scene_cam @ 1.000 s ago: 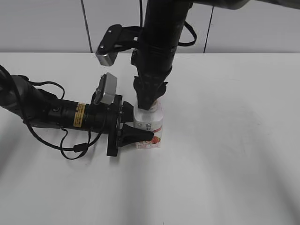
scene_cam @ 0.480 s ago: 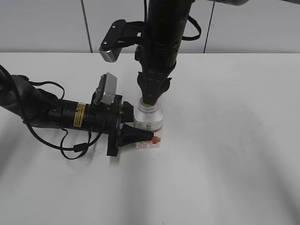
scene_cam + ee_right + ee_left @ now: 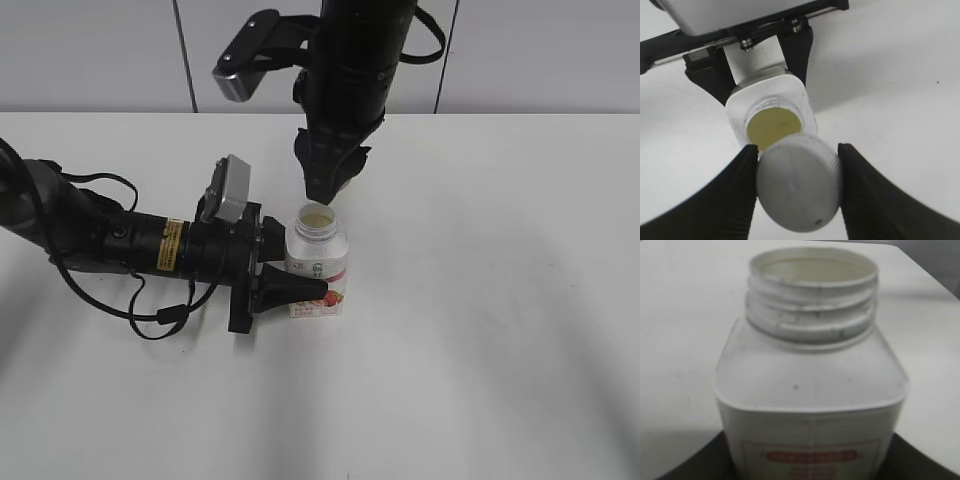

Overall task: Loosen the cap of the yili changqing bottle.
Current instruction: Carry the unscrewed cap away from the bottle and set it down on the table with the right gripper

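The yili changqing bottle [image 3: 318,258] stands upright on the white table, its threaded neck open. It fills the left wrist view [image 3: 810,390], and the right wrist view shows it from above [image 3: 771,112] with pale liquid inside. My left gripper [image 3: 295,290] lies along the table and is shut on the bottle's body. My right gripper [image 3: 322,190] hangs a little above the open neck and is shut on the white ribbed cap [image 3: 799,187], lifted clear of the bottle. In the exterior view the cap is hidden between the fingers.
The white table [image 3: 480,330] stretches bare to the right and front. A grey panelled wall [image 3: 100,60] runs along the back. The left arm's cable [image 3: 150,320] loops on the table beside the arm.
My right gripper has risen from the bottle's neck with the cap in it, leaving the neck open. The left gripper and the bottle have not moved.
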`<action>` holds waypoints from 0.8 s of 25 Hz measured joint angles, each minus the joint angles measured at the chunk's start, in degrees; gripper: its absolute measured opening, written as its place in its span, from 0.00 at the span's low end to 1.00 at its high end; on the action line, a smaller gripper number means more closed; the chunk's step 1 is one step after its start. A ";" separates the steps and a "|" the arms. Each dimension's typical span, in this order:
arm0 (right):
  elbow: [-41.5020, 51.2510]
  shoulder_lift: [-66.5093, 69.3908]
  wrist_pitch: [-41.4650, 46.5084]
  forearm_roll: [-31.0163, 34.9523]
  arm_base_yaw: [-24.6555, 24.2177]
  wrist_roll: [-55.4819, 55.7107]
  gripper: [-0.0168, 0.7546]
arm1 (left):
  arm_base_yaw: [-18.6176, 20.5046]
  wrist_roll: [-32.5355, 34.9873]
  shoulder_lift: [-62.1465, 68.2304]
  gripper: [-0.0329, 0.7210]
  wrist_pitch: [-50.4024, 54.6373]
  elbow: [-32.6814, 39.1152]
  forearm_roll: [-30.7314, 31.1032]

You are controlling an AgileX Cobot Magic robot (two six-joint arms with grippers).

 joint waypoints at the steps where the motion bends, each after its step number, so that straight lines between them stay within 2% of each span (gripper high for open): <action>1: 0.00 -0.46 0.00 0.00 0.00 1.10 0.52 | 0.00 0.00 0.00 0.53 0.00 0.00 0.00; 6: 0.00 -2.63 0.00 3.49 -2.95 7.60 0.52 | 0.00 0.00 0.00 0.53 0.06 0.00 0.00; 10: 0.00 -2.78 0.00 7.76 -8.42 13.06 0.52 | 0.00 0.00 0.00 0.53 0.11 0.00 0.00; 14: 0.00 -2.78 0.00 9.38 -13.73 18.29 0.52 | 0.00 0.00 0.00 0.53 0.11 0.00 0.00; 20: 3.09 -2.83 0.00 13.89 -20.49 20.33 0.52 | 0.00 -0.05 0.00 0.53 0.11 0.00 0.00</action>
